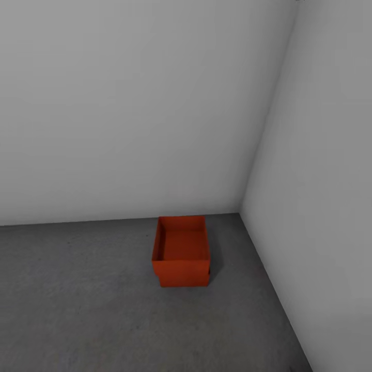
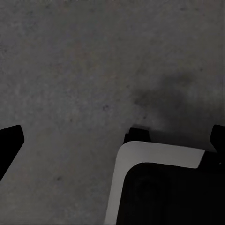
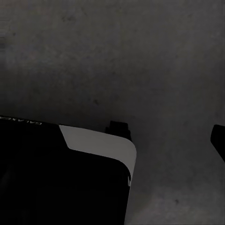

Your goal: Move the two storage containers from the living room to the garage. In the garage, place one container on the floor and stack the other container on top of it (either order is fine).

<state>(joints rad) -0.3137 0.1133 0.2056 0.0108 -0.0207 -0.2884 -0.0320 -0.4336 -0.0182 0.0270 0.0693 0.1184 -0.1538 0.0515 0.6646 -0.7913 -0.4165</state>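
In the far right corner, one storage container (image 1: 181, 253) sat on the floor (image 1: 77, 299), looking light and thin-walled, best gripped by opposite rims; I couldn't tell either gripper's opening.

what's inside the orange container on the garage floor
The storage container looks empty: its orange bottom and inner walls show. The near wall hides a strip of the bottom.

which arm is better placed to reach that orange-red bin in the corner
Hard to call. The storage container sits on the concrete floor slightly left of the head view's centre, and both wrist views look down at floor, so neither arm clearly leads.
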